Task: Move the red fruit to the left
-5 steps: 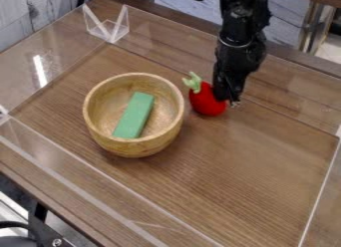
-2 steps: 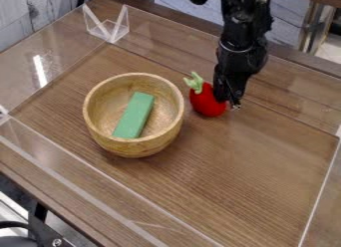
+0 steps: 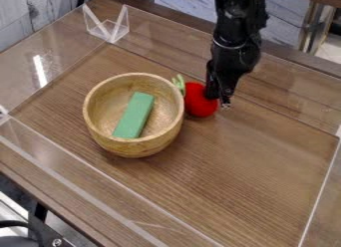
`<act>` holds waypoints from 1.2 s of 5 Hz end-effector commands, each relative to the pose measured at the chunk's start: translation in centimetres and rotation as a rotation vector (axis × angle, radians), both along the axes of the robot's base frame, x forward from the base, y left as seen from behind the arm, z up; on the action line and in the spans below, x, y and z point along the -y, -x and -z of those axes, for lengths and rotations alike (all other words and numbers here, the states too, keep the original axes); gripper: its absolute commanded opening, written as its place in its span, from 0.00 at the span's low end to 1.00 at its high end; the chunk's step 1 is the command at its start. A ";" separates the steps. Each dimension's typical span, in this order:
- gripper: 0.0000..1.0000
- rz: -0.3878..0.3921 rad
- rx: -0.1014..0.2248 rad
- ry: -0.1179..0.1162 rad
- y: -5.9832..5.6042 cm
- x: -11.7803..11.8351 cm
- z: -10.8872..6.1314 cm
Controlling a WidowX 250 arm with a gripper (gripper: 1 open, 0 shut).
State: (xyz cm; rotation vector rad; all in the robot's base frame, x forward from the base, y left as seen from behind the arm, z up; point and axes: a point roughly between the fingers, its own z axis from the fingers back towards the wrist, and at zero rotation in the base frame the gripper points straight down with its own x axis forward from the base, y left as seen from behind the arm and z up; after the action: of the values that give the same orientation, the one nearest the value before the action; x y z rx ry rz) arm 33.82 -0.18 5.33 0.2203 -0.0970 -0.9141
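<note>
The black pincer [image 3: 220,95] – closed, against the small red fruit [image 3: 198,100] – could knock it into the round wooden bowl [image 3: 135,115] just beside it.

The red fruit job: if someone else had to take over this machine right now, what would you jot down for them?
Gripper: shut, its tip at the red fruit's right side.
Red fruit: on the table, beside the wooden bowl's right rim, leaves toward the bowl.
Green block: lying inside the bowl.
Done: the fruit has slid a little leftward since a second ago.
Left: keep moving it left; the bowl is directly in its path.
</note>
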 end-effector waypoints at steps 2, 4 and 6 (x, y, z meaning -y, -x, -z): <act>0.00 -0.041 0.162 -0.054 0.0 -2.1 -6.1; 0.00 -0.191 0.231 -0.097 1.2 -5.5 -7.9; 0.00 -0.243 0.267 -0.110 0.7 -7.8 -8.1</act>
State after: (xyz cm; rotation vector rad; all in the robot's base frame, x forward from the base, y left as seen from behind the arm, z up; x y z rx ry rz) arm 32.51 7.34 11.62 0.4164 -0.2060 -0.6601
